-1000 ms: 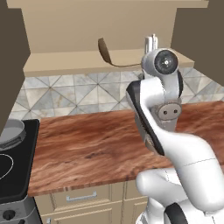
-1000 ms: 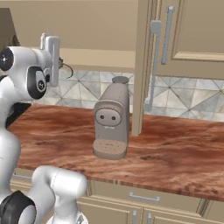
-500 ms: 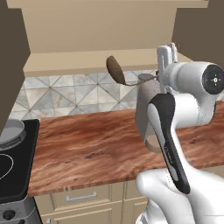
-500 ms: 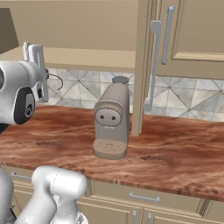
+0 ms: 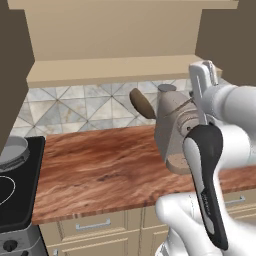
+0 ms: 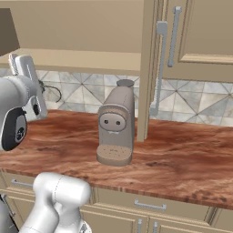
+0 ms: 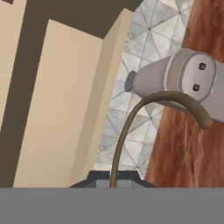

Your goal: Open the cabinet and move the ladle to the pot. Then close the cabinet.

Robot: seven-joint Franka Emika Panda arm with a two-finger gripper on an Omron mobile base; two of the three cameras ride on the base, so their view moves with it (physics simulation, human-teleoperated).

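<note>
Ladle (image 5: pixel 142 103) handle passes in front of coffee machine (image 5: pixel 175 127); pot (image 5: pixel 12 151) cropped.

light: even, bright, flat render | shadows: faint, soft | glare: none | blur: none | edges: undistorted

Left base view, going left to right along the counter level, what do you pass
Pot on the dark stovetop → bare stretch of wooden counter → ladle bowl held up in the air → coffee machine → the robot's white arm.
</note>
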